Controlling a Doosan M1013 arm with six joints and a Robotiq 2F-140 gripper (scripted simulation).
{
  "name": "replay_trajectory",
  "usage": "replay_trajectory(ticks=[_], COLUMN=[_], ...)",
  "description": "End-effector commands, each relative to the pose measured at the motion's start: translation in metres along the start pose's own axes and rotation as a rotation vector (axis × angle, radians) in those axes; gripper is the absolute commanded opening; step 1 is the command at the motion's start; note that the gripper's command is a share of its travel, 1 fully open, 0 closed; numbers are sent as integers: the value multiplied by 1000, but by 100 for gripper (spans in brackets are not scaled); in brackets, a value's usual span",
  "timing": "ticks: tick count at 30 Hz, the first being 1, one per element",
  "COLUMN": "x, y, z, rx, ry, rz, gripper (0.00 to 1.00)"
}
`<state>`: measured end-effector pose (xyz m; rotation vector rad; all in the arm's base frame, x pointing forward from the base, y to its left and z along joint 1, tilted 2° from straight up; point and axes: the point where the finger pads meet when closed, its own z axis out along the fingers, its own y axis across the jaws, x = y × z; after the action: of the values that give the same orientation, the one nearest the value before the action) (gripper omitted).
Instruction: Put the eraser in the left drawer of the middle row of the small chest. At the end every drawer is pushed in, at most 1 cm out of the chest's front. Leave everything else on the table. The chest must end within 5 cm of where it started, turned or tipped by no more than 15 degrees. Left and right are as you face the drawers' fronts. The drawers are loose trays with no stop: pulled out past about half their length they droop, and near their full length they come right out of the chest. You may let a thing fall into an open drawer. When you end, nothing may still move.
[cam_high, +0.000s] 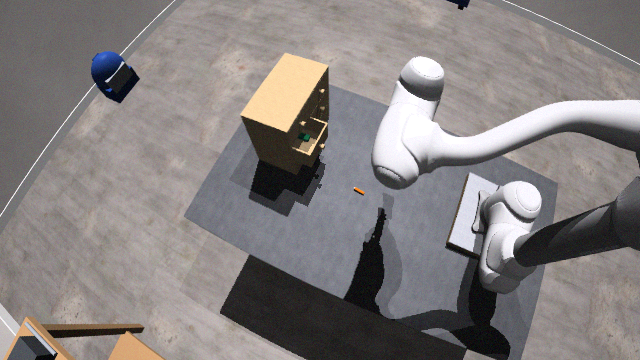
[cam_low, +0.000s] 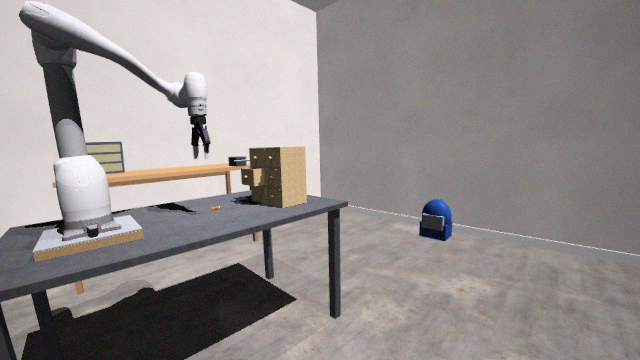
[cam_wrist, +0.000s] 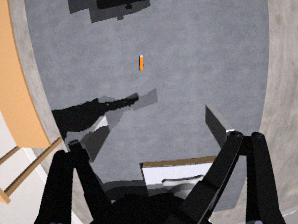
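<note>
The small wooden chest (cam_high: 285, 92) (cam_low: 293, 175) stands upright at the table's far end. Its left drawer of the middle row (cam_high: 317, 143) (cam_low: 250, 172) is pulled well out and looks level; the other drawers look in. A small dark green block (cam_high: 304, 136), which looks like the eraser, lies inside that open drawer. My gripper (cam_low: 201, 153) (cam_wrist: 155, 119) is open and empty, pointing down high above the table, on the robot's side of the chest and clear of the open drawer. In the top view the arm hides the gripper.
A thin orange stick (cam_high: 359, 191) (cam_low: 215, 207) (cam_wrist: 141, 63) with a pale end lies on the grey table (cam_high: 300, 250) (cam_low: 175, 227) (cam_wrist: 200, 65), between the chest and the robot's base. The base stands on a white-topped board (cam_high: 462, 220) (cam_low: 131, 227) at the opposite end.
</note>
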<state>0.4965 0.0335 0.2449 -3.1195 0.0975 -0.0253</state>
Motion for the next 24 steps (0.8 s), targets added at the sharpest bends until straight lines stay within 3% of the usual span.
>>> replay_trajectory(ticks=[1, 19, 24], x=[1, 18, 27], y=[0, 0, 0], z=[2, 19, 28], rx=[0, 0, 0], ry=[18, 226, 330], rz=[0, 0, 0], gripper=[100, 100, 100])
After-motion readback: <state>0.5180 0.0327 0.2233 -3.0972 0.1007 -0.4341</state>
